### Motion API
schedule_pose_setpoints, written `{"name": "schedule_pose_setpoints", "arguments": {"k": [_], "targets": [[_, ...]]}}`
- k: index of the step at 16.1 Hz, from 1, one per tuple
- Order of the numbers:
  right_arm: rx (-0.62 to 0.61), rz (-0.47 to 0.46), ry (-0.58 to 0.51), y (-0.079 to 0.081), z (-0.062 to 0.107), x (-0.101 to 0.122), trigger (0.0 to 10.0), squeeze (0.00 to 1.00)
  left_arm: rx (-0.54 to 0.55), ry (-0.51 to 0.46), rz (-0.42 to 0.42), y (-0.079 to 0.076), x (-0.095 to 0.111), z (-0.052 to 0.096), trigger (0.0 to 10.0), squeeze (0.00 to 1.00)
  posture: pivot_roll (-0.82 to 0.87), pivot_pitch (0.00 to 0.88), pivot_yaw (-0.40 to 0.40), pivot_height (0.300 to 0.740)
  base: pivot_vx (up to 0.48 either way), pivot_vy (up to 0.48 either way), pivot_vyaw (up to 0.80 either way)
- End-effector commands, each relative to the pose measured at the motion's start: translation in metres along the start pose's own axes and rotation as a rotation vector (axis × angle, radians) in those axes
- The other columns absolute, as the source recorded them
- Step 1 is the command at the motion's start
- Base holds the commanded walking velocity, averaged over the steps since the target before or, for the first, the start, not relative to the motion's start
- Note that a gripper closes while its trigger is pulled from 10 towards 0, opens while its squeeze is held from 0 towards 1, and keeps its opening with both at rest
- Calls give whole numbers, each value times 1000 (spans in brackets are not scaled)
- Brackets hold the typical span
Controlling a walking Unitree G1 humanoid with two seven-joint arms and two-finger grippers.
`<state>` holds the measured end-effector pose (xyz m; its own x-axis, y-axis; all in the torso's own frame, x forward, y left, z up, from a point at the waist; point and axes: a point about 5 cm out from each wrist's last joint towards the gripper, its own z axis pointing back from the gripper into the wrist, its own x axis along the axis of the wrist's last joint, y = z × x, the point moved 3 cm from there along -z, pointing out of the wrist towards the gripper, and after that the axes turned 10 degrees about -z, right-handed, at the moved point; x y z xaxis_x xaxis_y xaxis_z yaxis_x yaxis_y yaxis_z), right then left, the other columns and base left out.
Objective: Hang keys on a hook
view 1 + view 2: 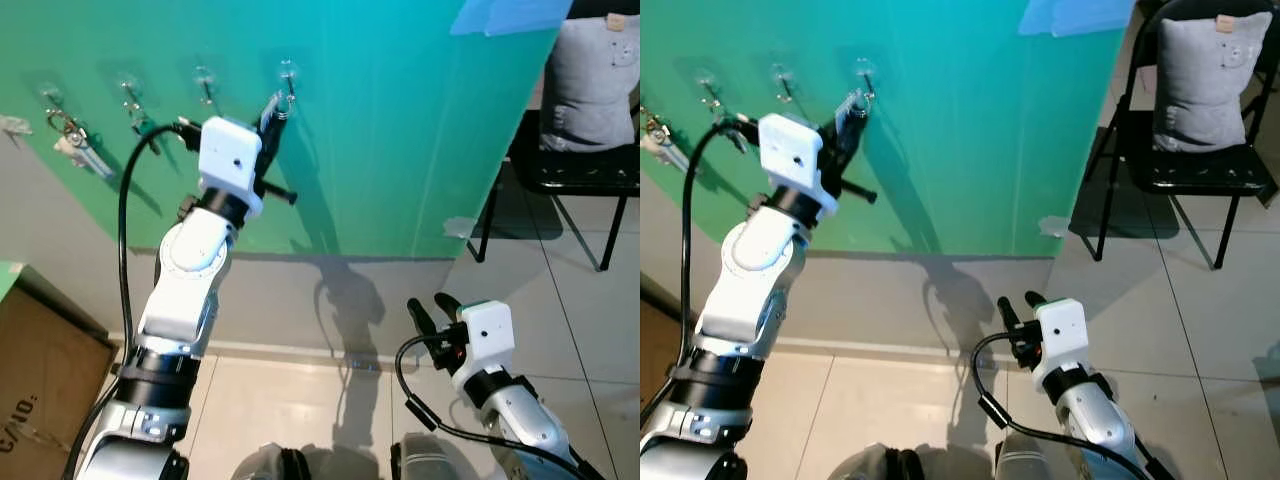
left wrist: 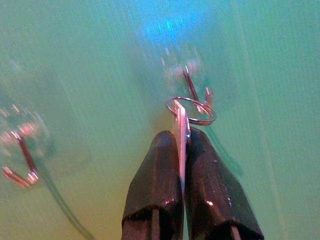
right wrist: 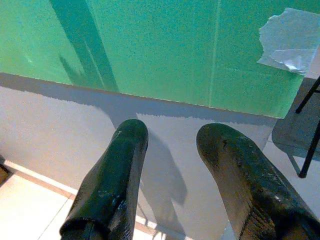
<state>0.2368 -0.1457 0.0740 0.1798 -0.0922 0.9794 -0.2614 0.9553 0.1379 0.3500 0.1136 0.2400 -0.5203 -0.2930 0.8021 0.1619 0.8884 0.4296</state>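
Note:
My left gripper (image 1: 274,108) is raised to the green wall and shut on a flat silver key (image 2: 181,131). The key's ring (image 2: 191,111) sits at the lower end of the rightmost metal hook (image 2: 192,89), the last in a row of clear-backed hooks (image 1: 207,85). In the left eye view the fingertips sit just under that hook (image 1: 289,80). Another bunch of keys (image 1: 72,139) hangs from the far-left hook. My right gripper (image 1: 432,310) hangs lower, well above the floor, open, with nothing between its fingers (image 3: 116,175).
A green panel (image 1: 380,130) covers the upper wall, grey wall below. A black chair (image 1: 575,170) with a grey cushion (image 1: 595,85) stands at the right. A cardboard box (image 1: 40,380) sits at the lower left. Pale floor tiles lie below.

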Motion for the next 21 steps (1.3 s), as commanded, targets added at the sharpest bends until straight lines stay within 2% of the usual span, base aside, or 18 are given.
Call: {"name": "schedule_pose_setpoints", "arguments": {"k": [1, 5, 8, 13, 21], "targets": [[2, 4, -2, 1, 0, 2, 10000, 0, 30, -19, -17, 7, 5, -1, 0, 0, -352, 116, 137, 716, 0, 0, 0], [4, 5, 5, 0, 2, 1, 10000, 0, 59, -15, -8, 5, 5, 14, 0, 0, -346, 118, 130, 716, 0, 0, 0], [13, 8, 12, 0, 2, 0, 10000, 0, 82, -29, -10, 9, 9, 17, 0, 0, -335, 118, 121, 716, 0, 0, 0], [21, 8, 13, 2, -1, 0, 10000, 0, 94, -46, -20, 12, 14, 14, 0, 0, -336, 115, 123, 716, 0, 0, 0], [12, 6, 8, 2, 1, -2, 10000, 0, 71, -26, -42, 6, 3, -1, 0, 0, -367, 94, 143, 716, 0, 0, 0]]}}
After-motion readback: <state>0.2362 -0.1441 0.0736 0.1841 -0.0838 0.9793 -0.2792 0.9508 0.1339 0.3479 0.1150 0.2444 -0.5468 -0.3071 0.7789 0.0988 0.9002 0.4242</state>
